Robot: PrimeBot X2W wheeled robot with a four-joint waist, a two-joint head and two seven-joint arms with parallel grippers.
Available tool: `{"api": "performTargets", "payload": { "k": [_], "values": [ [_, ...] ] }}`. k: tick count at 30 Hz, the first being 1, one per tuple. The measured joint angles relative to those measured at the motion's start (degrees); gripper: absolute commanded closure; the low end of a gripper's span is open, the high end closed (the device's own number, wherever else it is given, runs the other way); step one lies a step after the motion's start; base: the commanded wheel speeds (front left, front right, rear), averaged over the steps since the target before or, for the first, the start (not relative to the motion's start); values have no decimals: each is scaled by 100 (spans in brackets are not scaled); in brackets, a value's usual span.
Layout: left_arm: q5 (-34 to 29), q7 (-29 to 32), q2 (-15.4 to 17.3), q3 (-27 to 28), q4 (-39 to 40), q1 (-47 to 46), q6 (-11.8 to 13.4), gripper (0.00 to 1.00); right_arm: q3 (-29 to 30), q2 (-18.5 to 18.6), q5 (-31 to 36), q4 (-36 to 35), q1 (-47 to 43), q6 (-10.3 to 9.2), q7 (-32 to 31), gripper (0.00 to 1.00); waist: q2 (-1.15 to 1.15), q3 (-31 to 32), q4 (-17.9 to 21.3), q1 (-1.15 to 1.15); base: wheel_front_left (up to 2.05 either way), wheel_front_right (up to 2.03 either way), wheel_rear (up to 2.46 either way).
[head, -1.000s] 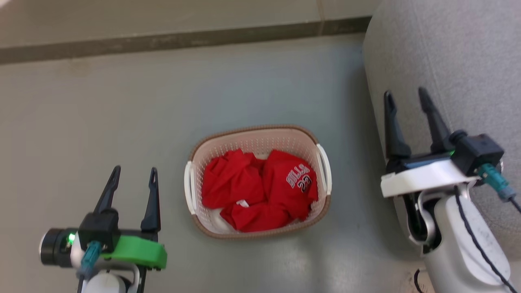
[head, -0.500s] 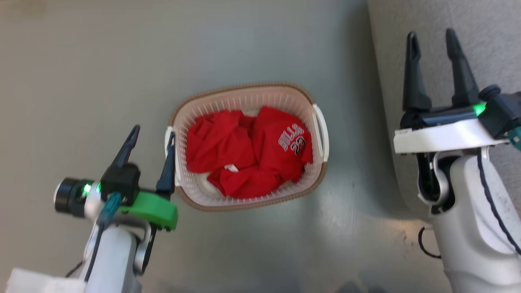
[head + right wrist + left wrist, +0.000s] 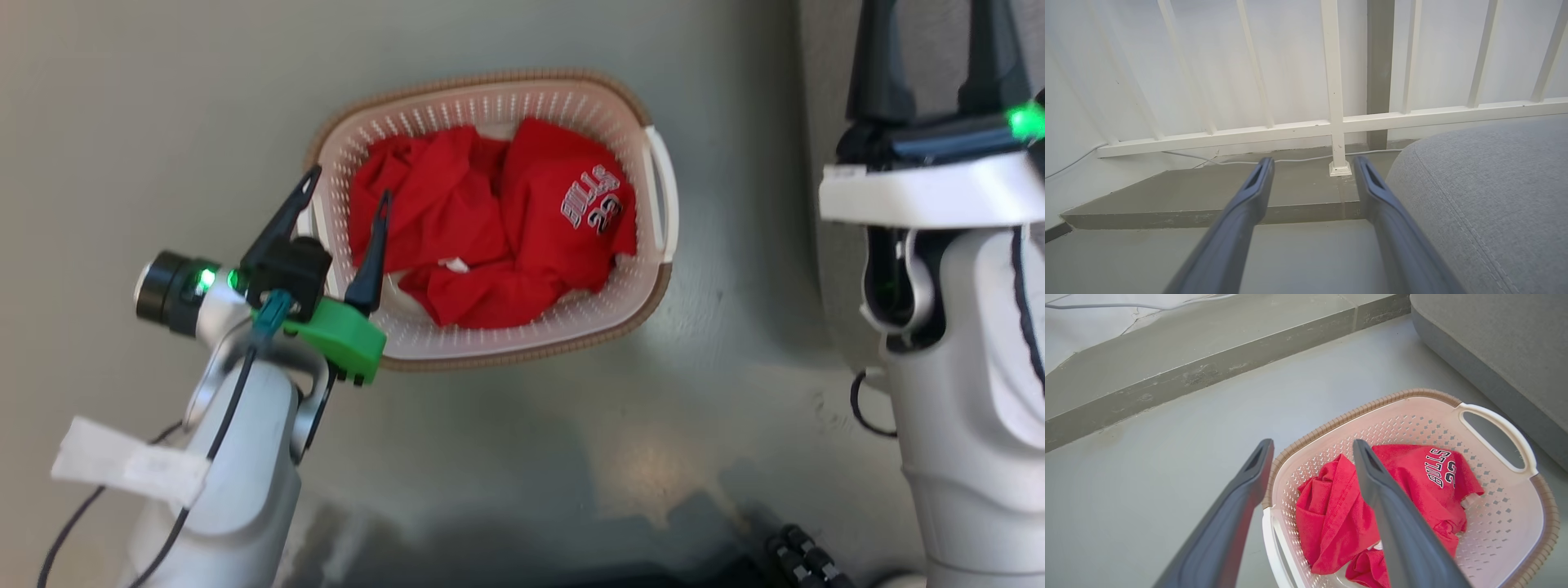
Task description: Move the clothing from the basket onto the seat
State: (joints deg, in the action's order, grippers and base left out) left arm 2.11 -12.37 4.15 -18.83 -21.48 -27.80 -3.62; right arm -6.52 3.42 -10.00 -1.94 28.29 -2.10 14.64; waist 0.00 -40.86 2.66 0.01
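The cream perforated basket (image 3: 522, 358) with a brown rim stands on the grey floor and holds the red clothing (image 3: 506, 220), crumpled, with white lettering facing up. My left gripper (image 3: 349, 182) is open above the basket's left rim: one finger stands outside the wall, the other over the red fabric. The left wrist view shows this straddle, with the gripper (image 3: 1312, 443) over the basket (image 3: 1545, 506) and the clothing (image 3: 1331, 522). To the right, my right gripper (image 3: 935, 49) is open beside the grey seat (image 3: 826, 82), its fingertips cut off by the top edge. Nothing sits between its fingers (image 3: 1313, 160).
A raised concrete step (image 3: 1167, 375) runs behind the basket, with a white railing (image 3: 1331, 81) and a thin cable above it. The seat (image 3: 1486, 196) rises right of the basket. A black cable loop (image 3: 865, 404) and a dark object (image 3: 800, 555) lie near my base.
The head camera has dipped down and closer. My left gripper has moved from the floor left of the basket to over its left rim, still open. The clothing lies as before.
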Motion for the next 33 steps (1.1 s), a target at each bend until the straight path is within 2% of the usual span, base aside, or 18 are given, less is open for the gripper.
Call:
{"api": "performTargets", "payload": {
  "k": [16,24,33],
  "values": [
    [-393,-31,-126,-587,-825,-1108,-152,0,159,13,93,-172,700,7,3,0,0,-1223,-61,1,0,0,0],
    [-656,-35,-131,-893,-1330,-1484,-200,0,158,12,93,-156,805,31,3,0,0,-1475,-46,0,0,0,0],
    [-788,131,-133,-894,-1919,-1937,-199,0,10,10,71,-130,926,60,3,0,0,-1596,167,0,0,0,0]
  ]
}}
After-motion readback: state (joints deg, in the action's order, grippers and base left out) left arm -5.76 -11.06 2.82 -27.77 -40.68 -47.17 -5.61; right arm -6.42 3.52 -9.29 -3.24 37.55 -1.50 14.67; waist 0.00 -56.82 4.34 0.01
